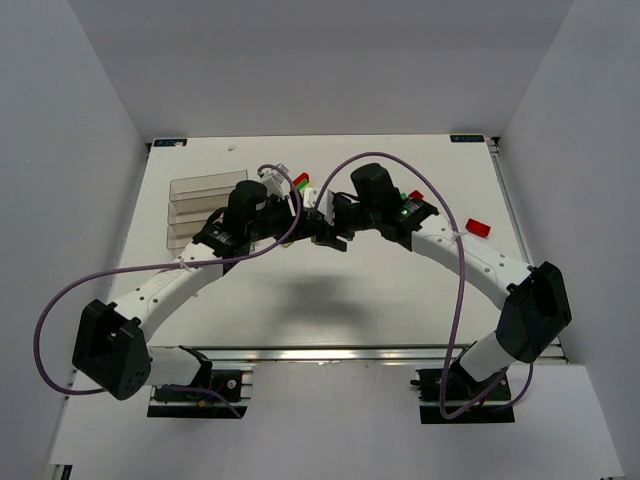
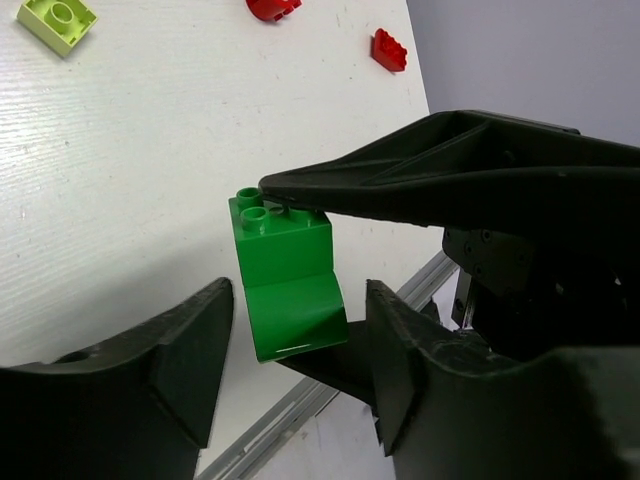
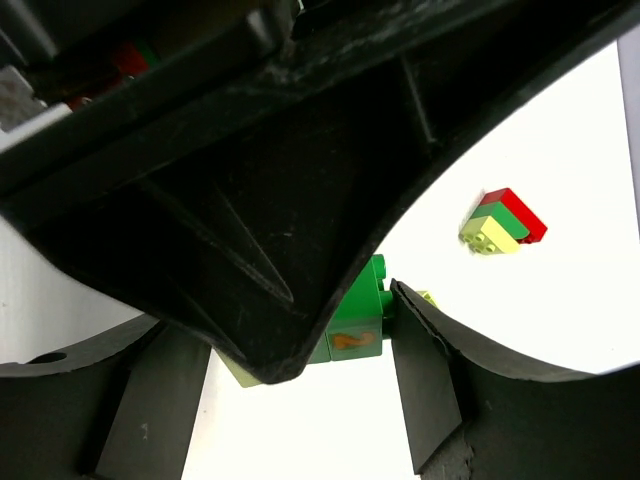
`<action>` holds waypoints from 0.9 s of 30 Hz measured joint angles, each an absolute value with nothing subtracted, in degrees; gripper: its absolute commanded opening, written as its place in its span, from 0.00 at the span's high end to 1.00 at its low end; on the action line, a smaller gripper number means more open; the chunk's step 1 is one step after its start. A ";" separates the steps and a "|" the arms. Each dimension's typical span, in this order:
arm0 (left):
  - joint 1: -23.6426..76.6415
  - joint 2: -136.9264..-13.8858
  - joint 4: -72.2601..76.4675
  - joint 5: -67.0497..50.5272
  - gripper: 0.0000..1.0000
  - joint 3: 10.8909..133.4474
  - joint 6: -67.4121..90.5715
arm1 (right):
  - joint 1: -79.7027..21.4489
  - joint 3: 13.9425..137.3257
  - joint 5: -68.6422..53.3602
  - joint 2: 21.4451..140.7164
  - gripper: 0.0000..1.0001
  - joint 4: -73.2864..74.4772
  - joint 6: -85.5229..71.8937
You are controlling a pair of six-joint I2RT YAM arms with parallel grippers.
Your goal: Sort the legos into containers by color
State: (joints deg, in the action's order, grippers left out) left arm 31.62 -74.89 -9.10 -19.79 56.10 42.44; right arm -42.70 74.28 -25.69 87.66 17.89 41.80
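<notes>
Green lego (image 2: 285, 270) hangs above the table (image 2: 120, 180), pinched top and bottom by the right gripper (image 3: 295, 330), squarely between the spread fingers (image 2: 190, 360) of the left gripper (image 2: 298, 350), whose arm is nearer the containers (image 1: 195, 190).

Tray (image 1: 195, 195) half behind left arm (image 1: 185, 278); red brick (image 2: 270, 7) edge-cropped.

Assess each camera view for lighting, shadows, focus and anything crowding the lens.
Top external: even, bright light, sharp, with a soft arm shadow on the table. Left wrist: the green brick is crisp, while the near fingers are dark and featureless. Right wrist: a black part close to the lens fills most of the frame, the table is blown white, yet the brick stack reads clearly.
</notes>
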 measured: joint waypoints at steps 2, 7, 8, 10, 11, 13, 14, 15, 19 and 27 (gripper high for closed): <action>31.70 -75.07 -9.08 -19.46 0.46 56.10 42.46 | -42.78 74.28 -25.69 87.66 0.81 17.89 41.43; 31.75 -75.77 -9.06 -18.94 0.63 56.10 42.76 | -42.89 74.32 -25.36 87.96 0.75 17.91 40.91; 31.75 -75.79 -9.06 -18.87 0.65 56.10 42.81 | -42.89 74.32 -25.23 88.01 0.75 17.89 40.88; 31.75 -75.81 -9.04 -18.83 0.74 56.10 42.94 | -42.94 74.32 -25.10 88.03 0.71 17.87 40.86; 31.75 -75.81 -9.02 -18.81 0.76 56.10 43.00 | -42.94 74.32 -25.04 88.03 0.69 17.82 40.82; 31.75 -75.81 -9.04 -18.74 0.81 56.10 43.13 | -42.94 74.32 -24.97 88.03 0.61 17.82 40.69; 31.75 -75.81 -9.02 -18.70 0.82 56.10 43.20 | -42.94 74.32 -24.95 88.03 0.56 17.80 40.64; 31.75 -75.81 -9.02 -18.63 0.83 56.10 43.33 | -42.94 74.32 -24.88 88.03 0.52 17.76 40.58; 31.75 -75.77 -9.02 -18.20 0.87 56.10 43.51 | -42.94 74.32 -24.16 88.03 0.11 17.63 40.36; 31.79 -75.05 -12.10 -15.27 0.93 56.10 41.10 | -42.24 71.59 -25.43 84.95 0.11 19.22 41.67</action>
